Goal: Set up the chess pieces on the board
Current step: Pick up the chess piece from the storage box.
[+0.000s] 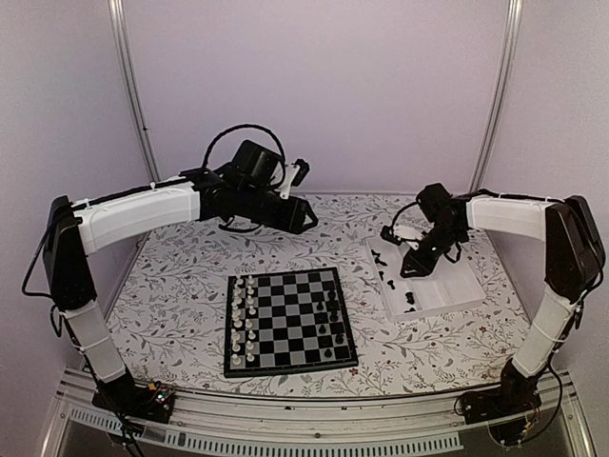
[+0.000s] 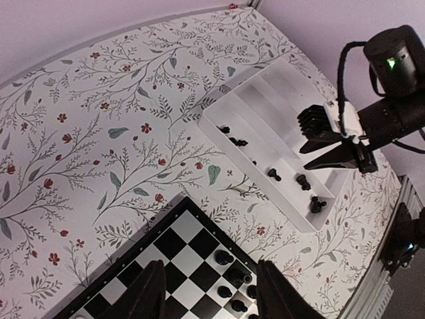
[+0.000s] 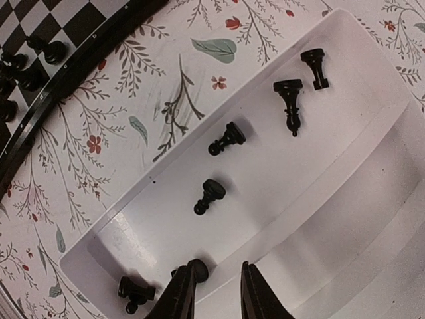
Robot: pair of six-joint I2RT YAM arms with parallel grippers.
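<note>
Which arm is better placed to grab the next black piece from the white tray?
Right. The right gripper hangs over the white tray, black pieces lying just below it; the left gripper sits raised beyond the board, away from the tray.

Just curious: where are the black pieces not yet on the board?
The loose black pieces lie in the white tray, right of the board in the top view, under the right gripper.

Board (image 1: 290, 328) mid-table, chess pieces (image 1: 331, 314) on its right files, right hand (image 1: 411, 269) over tray (image 1: 452, 286)
</note>
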